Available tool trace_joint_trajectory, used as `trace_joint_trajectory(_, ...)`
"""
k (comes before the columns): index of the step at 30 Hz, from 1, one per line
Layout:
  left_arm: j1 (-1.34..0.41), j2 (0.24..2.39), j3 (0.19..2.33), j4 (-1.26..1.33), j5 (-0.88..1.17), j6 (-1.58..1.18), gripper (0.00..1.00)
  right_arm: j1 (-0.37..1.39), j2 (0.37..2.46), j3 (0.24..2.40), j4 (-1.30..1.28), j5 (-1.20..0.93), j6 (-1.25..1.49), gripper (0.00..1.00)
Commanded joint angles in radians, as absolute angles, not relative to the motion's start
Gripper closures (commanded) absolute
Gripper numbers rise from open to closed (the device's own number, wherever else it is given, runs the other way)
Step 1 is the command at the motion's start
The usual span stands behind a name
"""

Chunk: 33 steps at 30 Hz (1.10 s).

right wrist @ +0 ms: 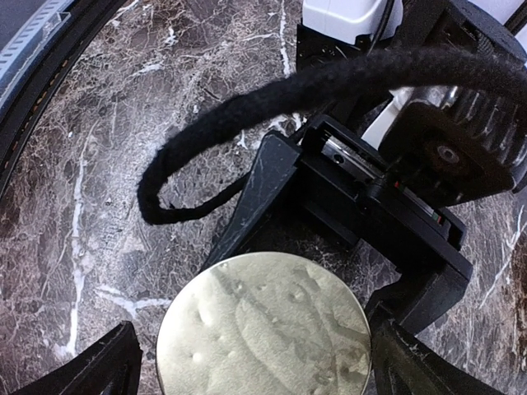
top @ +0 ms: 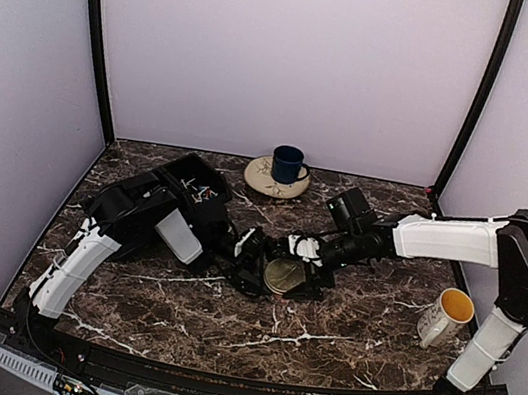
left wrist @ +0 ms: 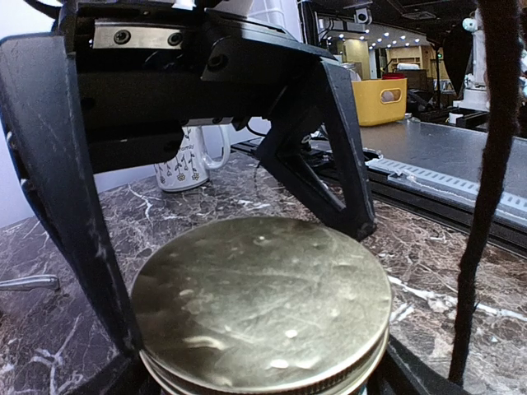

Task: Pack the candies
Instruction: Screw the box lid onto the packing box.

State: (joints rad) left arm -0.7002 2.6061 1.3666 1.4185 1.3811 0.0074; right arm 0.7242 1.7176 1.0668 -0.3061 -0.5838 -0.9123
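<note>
the left gripper point(left wrist: 255, 354) is clamped on the sides of the gold-lidded jar point(top: 281, 276) at the middle of the marble table point(top: 341, 342). the right gripper point(right wrist: 255, 369) is spread wide astride the same lid. the candies point(top: 206, 192) lie in the black tray point(top: 179, 171) behind the left arm.

candies point(top: 206, 191) too small to tell, tray point(top: 196, 163) partly behind left arm point(top: 93, 250)

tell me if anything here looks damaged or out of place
The gold lid is dented and scratched all over its top, plain in both wrist views. A black braided cable hangs in a loose loop right beside it, where it could snag. No spill shows on the marble table.
</note>
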Motion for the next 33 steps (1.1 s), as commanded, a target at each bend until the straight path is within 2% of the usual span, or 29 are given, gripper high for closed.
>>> trace_joint_trajectory(1,-0.727,2.772,1.302,1.206,1.388,0.022,0.34,0.718,1.751,1.111,-0.365,-0.618,-0.952,0.02)
trace_joint_trajectory(8,-0.727,2.773,1.304,1.203,1.388,0.023,0.33,0.716,1.77,1.125,-0.348,-0.594,-0.93,0.0)
trace_joint_trajectory(33,-0.728,2.774,1.308,1.194,1.376,0.027,0.34,0.703,1.787,1.145,-0.337,-0.634,-0.879,0.17)
